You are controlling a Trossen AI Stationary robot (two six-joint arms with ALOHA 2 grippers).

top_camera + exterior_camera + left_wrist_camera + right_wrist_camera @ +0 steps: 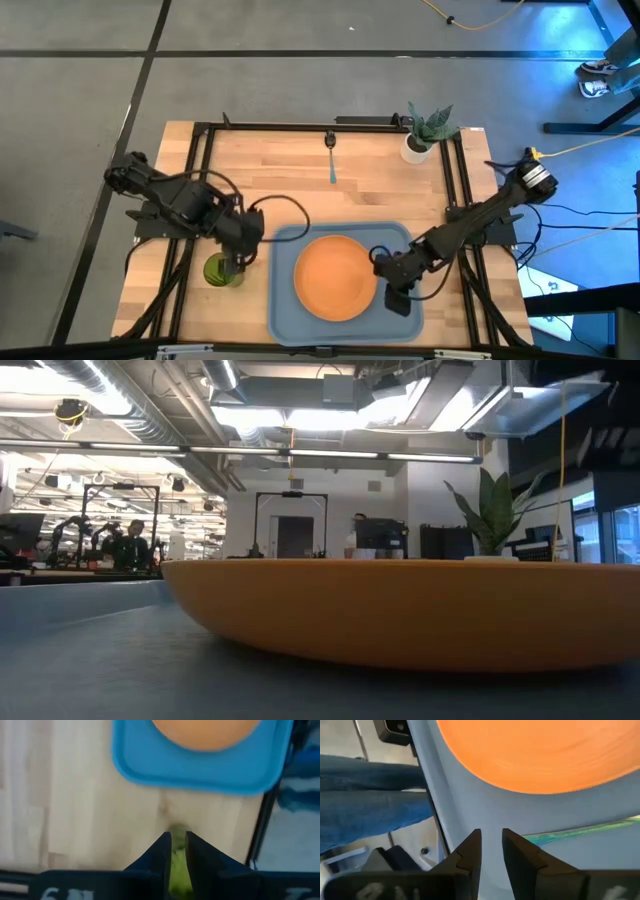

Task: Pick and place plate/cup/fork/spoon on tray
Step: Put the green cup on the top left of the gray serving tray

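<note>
Near edge first: the tray (283, 312) sits against the near edge of the table (290, 190), a bit right of centre. The plate (335, 276) lies flat in it and fills the middle, so only a thin strip of tray floor is bare on its left and a wider strip on its right.

The right claw (397, 297) is low over that right strip, just beside the plate rim and inside the tray wall. Its fingers stand slightly apart with nothing between them, just tray floor showing through the gap (491, 834). Just ahead of it a slim teal strip lies on the tray floor, which looks like the fork (585, 831). We can't see its head.

The left claw (236, 262) is off the tray, at its left wall. It is high above the cup (218, 272), and green shows between the fingertips (177, 837). The cup is on bare wood just beside the tray's left rim, not in it. Room there is tight: the tray wall is on one side and the black frame rail (190, 210) on the other.

Mid-table is open wood with nothing on it between the tray and the far edge.

Far edge: the spoon (331, 158) lies alone near the middle, dark head toward the far rail. The plant (425, 133) is in the far right corner, well apart from the spoon.
</note>
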